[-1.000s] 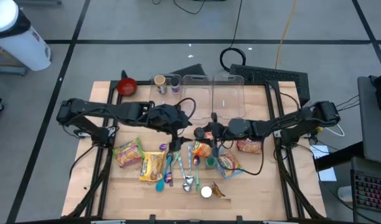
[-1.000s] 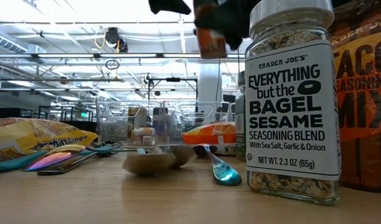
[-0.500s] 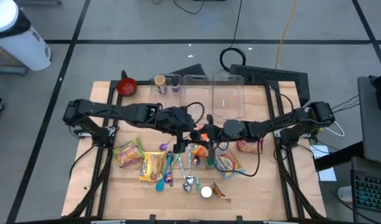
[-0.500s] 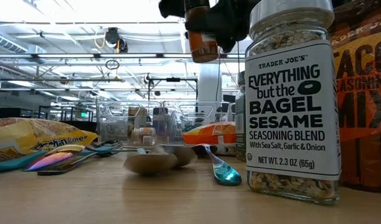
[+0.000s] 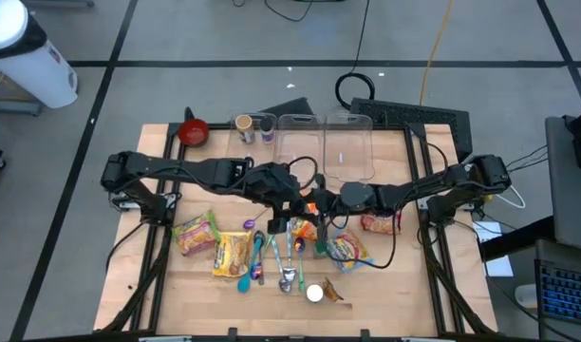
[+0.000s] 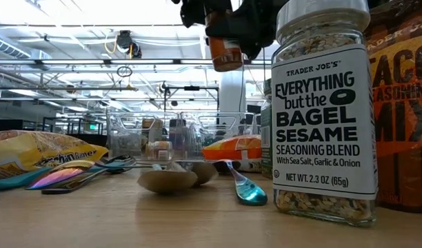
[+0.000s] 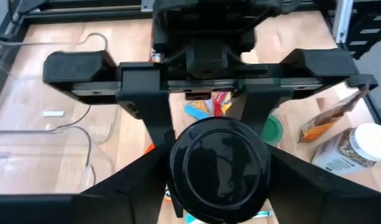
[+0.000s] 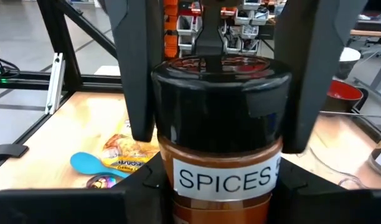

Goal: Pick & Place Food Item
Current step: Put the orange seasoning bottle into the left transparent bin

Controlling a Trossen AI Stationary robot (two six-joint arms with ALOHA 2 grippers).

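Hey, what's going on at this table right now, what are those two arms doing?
It looks like a handover in mid-air. The right gripper holds a spice jar with a black cap and a label reading "SPICES", raised above the cluttered middle of the wooden table. The left gripper has met it there, its fingers set either side of the jar's cap. Snack packets, spoons and a bagel seasoning jar lie around below, with clear bins at the back.
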